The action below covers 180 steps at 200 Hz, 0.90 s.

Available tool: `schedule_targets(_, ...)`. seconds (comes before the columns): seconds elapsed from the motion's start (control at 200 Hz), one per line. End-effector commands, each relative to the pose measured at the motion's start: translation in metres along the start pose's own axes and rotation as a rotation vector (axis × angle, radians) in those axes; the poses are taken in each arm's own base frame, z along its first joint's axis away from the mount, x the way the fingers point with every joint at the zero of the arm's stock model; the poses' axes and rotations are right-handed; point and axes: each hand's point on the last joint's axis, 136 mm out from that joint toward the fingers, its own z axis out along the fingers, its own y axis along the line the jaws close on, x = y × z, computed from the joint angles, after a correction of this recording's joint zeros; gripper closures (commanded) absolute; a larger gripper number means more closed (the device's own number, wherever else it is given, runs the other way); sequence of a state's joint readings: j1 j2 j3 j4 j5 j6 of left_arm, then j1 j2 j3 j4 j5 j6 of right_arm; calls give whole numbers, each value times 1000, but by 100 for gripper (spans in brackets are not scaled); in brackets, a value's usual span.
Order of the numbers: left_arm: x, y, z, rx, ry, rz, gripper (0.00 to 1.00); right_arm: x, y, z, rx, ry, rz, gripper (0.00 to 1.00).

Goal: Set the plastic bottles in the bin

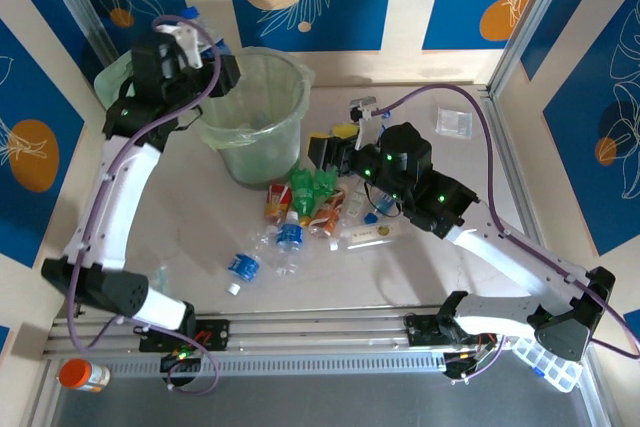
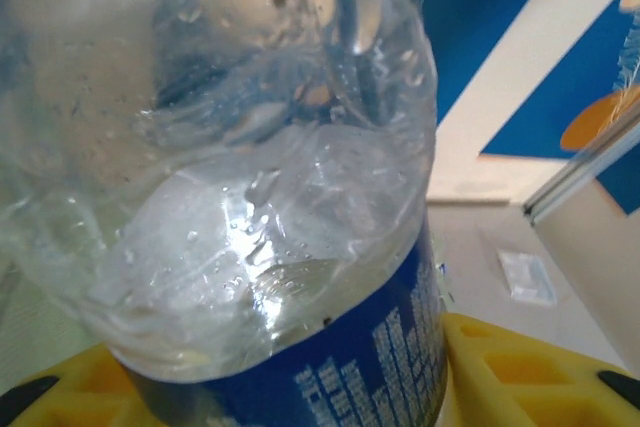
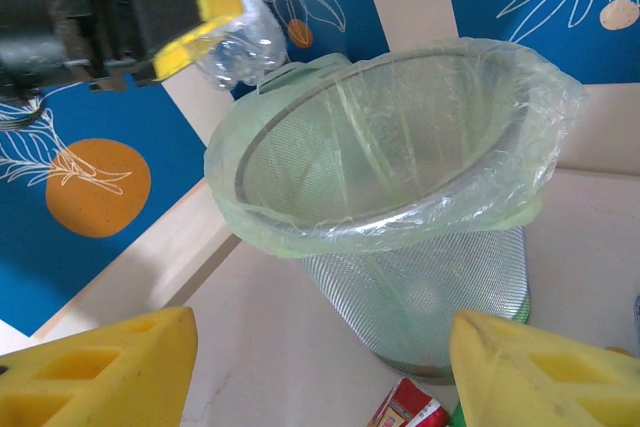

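Left gripper is clamped on a clear bottle with a blue label, yellow pads pinching it low on the label. The thing is crumpled and looks slippery, so I wouldn't swing it fast. In the top view it sits up at about 10 o'clock of the bin, right by the rim, and I honestly can't tell if it's over the opening yet. I'd carry it further in toward the middle before letting go, and stay above the thin liner so the fingers don't drag it. Right gripper is spread wide with nothing in it, looking at the bin. The rest of the plastic bottles lie in a heap on the table at 5 o'clock of the bin, plus an orange bottle way off at 7 o'clock
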<state>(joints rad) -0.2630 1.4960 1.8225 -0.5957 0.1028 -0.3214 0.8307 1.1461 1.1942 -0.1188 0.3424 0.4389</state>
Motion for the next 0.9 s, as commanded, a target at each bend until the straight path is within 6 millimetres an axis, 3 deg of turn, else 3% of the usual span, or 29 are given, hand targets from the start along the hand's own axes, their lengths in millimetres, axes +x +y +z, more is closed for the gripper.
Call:
schedule_targets(0.0,21,-8,19,-7,123,81,61,-4,-13,-1,52,-32,23,32)
schedule_targets(0.335,66,6,80,-57,307,112,59,-5,-19,-2,74,-52,37,31)
schedule_targets(0.73,137,34,121,-126,502,93,50,1,-20,6,76,-33,31,31)
schedule_targets(0.895,141,42,124,-164,477,77,34,2,-20,7,73,-29,33,31)
